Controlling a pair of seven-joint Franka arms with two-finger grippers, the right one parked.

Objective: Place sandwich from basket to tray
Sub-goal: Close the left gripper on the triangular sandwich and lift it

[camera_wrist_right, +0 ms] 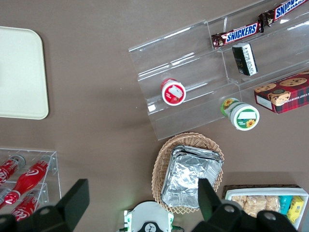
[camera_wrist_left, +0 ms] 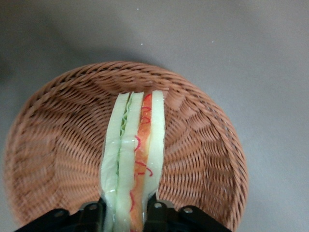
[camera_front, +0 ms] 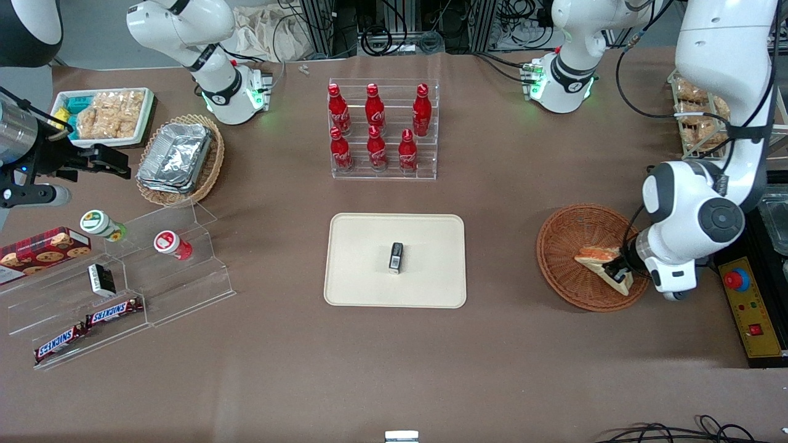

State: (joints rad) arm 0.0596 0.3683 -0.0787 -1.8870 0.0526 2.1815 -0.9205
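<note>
The sandwich (camera_front: 600, 259) is a cream wedge with red-orange filling, sitting over the reddish-brown wicker basket (camera_front: 569, 246) toward the working arm's end of the table. My left gripper (camera_front: 619, 275) is up above the basket and shut on the sandwich's wide end. In the left wrist view the sandwich (camera_wrist_left: 135, 154) stands edge-on between the two black fingers (camera_wrist_left: 157, 212), with the basket (camera_wrist_left: 203, 145) weave all around it. The cream tray (camera_front: 363, 271) lies mid-table, beside the basket, with a small black box (camera_front: 396, 257) on it.
A clear rack of red bottles (camera_front: 381, 129) stands farther from the front camera than the tray. A yellow control box (camera_front: 752, 314) with a red button lies beside the basket. Clear shelves with snacks (camera_front: 117, 289) and a tan basket of foil trays (camera_front: 178, 159) lie toward the parked arm's end.
</note>
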